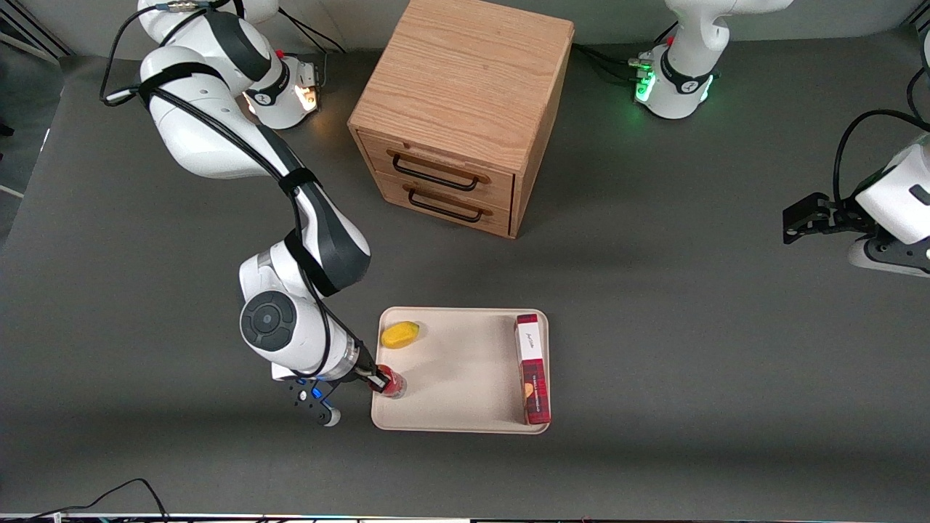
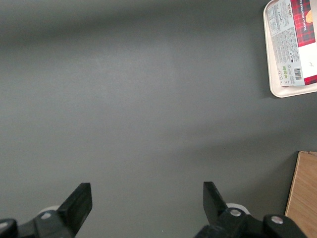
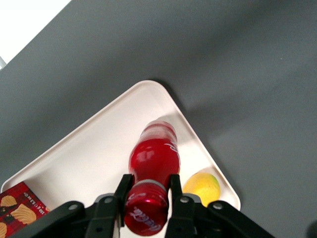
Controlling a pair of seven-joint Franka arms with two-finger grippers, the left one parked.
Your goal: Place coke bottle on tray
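Observation:
The small red coke bottle (image 3: 152, 157) with a red cap is held by its neck between my gripper's fingers (image 3: 124, 184). My gripper (image 1: 379, 380) is shut on it at the working arm's edge of the cream-beige tray (image 1: 465, 363), at the corner nearer the front camera. The bottle (image 1: 391, 383) hangs over that corner of the tray (image 3: 89, 148); I cannot tell whether it touches the surface.
A yellow fruit (image 1: 400, 334) lies on the tray, farther from the front camera than the bottle. A long red plaid box (image 1: 532, 368) lies along the tray's edge toward the parked arm. A wooden drawer cabinet (image 1: 458, 109) stands farther back on the grey table.

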